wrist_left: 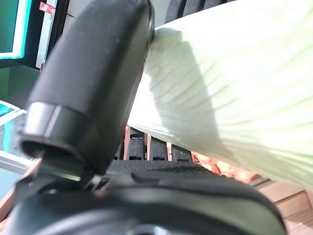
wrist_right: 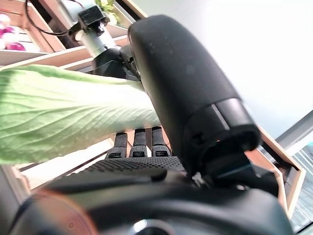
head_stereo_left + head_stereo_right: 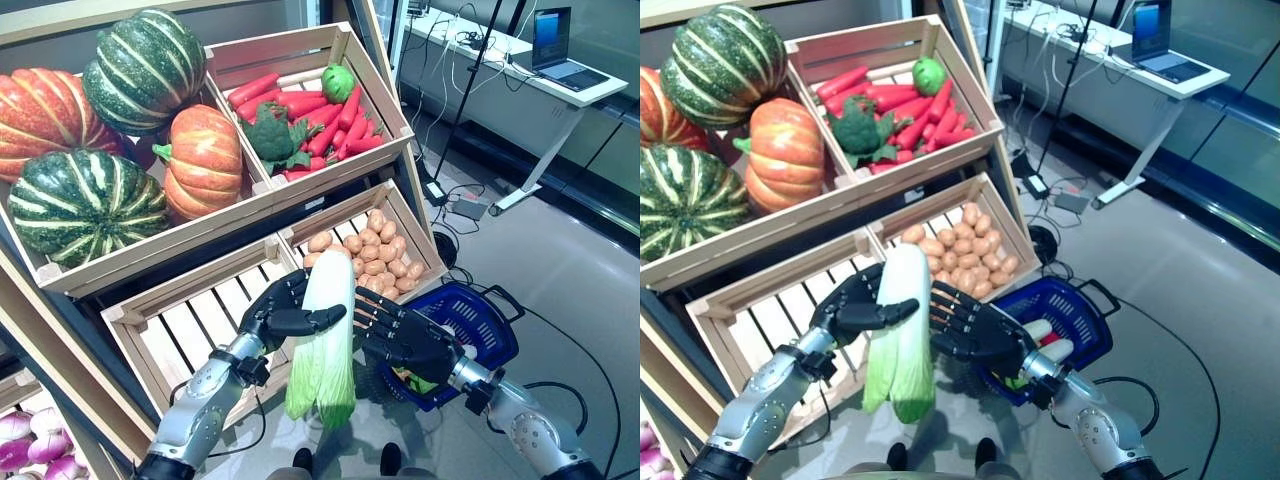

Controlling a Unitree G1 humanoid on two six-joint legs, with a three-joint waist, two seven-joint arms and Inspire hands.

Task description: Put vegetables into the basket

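Note:
A long pale cabbage (image 3: 325, 340) with a white base and green leaf tips hangs upright between my two hands, in front of the stand's lower crates. My left hand (image 3: 275, 315) holds it from the left, thumb (image 1: 88, 83) across its front and fingers behind. My right hand (image 3: 415, 340) is open beside it on the right, not holding it. The blue basket (image 3: 480, 325) stands on the floor just right of my right hand. In it lie white, red and green vegetables (image 3: 1045, 340).
The wooden stand (image 3: 180, 250) with its slanted crates rises close behind and left of the hands. An empty slatted crate (image 3: 190, 320) sits behind my left hand. A white desk (image 3: 520, 80) with a laptop and floor cables stands at the back right.

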